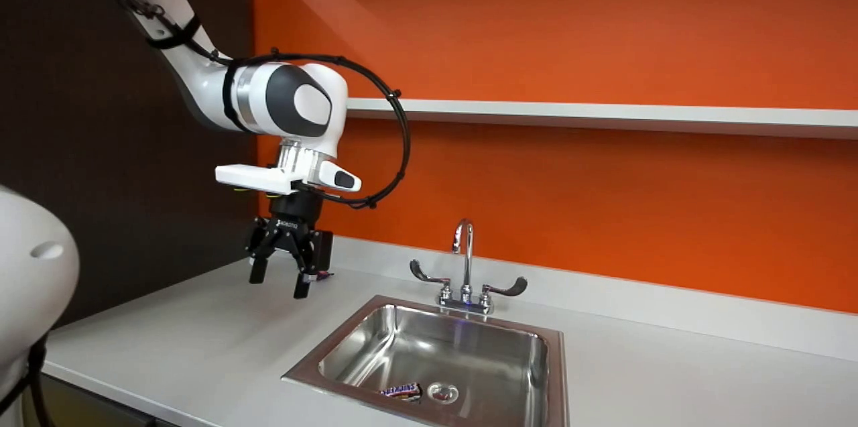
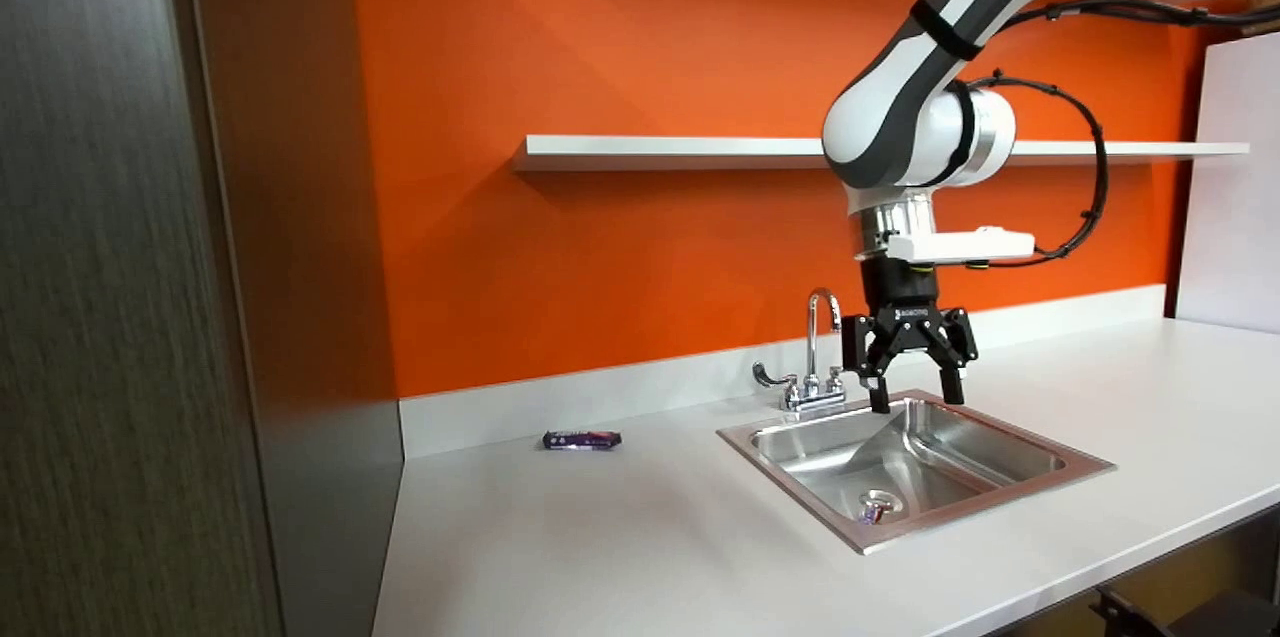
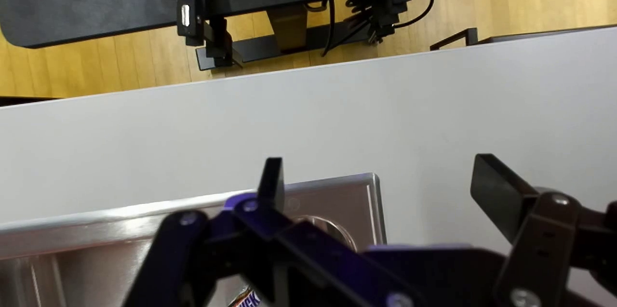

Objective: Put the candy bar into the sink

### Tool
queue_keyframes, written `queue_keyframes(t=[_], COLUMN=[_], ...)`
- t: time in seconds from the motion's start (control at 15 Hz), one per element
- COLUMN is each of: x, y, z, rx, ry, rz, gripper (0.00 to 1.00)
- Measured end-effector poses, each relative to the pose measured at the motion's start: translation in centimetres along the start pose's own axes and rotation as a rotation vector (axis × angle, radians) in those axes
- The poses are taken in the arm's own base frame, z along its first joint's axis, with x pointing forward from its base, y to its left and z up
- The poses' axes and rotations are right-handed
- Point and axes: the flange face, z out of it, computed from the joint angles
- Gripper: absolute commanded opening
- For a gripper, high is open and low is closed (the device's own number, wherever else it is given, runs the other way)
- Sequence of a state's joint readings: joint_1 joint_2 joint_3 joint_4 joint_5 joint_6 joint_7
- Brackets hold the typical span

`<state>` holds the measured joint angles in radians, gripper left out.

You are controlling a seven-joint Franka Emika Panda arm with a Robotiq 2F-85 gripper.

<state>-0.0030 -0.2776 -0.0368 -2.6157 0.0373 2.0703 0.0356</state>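
At left in an exterior view, the gripper (image 1: pixel 279 279) hung above the worktop (image 1: pixel 167 340), spread wide and empty. Behind it, near the worktop's back edge, lay a purple bar (image 1: pixel 324 275). The candy bar (image 1: pixel 401 392) lay in the sink (image 1: pixel 343 338), toward the front edge, its long axis pointing roughly at the drain (image 1: pixel 443 393), well below and right of the gripper; only withdrawal seemed to remain.

Noted reflective, smooth stainless steel on the rectangular grey sink (image 1: pixel 462 350); polished, mirror-like chrome on the curved silver faucet (image 1: pixel 468 266). Logged printed, plastic-looking wrapper film on the oblong brown candy bar (image 1: pixel 402 391) and the oblong purple packet (image 2: pixel 581 440). Recorded mostly matt finish on the black two-fingered claw (image 2: pixel 916 399); smooth, low-sheen finish on the flat white surface (image 2: pixel 600 537); wood-like grain on the tall dark panel (image 2: pixel 90 267).
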Motion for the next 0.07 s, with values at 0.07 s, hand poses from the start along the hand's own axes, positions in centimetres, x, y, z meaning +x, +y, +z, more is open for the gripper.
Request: queue_keyframes(t=[0.07], x=[-0.01], y=[0.00], z=[0.01], rx=[0.000], ry=[0.000], rz=[0.000], gripper=[1.00])
